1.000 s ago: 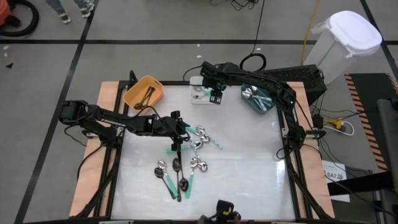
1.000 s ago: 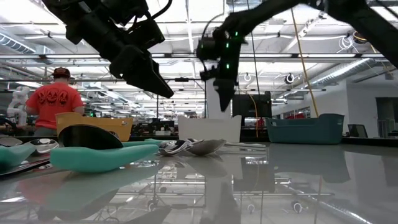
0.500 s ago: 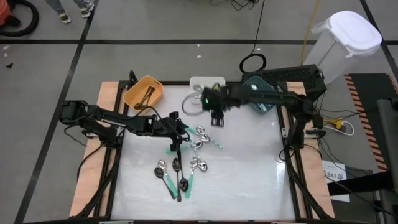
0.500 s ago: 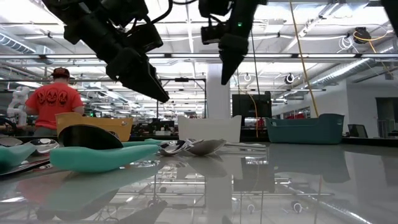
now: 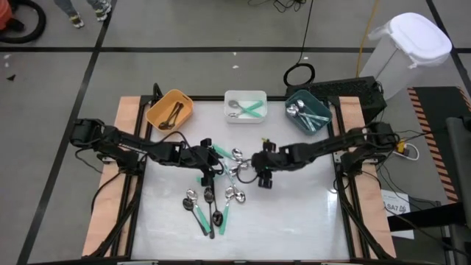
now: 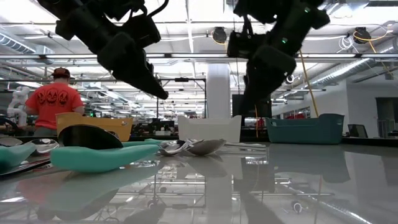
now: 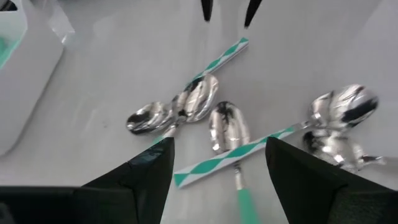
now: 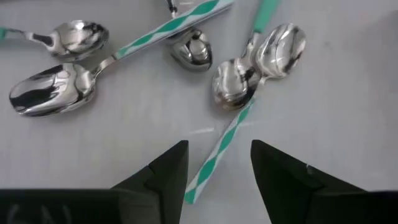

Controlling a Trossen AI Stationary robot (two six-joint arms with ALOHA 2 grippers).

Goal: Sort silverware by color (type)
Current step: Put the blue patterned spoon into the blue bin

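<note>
Spoons (image 5: 234, 163) lying in table's (image 5: 294, 206) middle; right gripper (image 5: 263, 166) and left gripper (image 5: 209, 157) hovering just beside them from opposite sides, fingers apart, gripping nothing.

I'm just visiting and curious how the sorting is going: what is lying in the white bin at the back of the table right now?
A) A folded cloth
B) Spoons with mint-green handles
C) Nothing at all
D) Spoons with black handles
B: the high view shows the white bin holding spoons with mint-green handles, between the orange bin and the teal bin.
</note>
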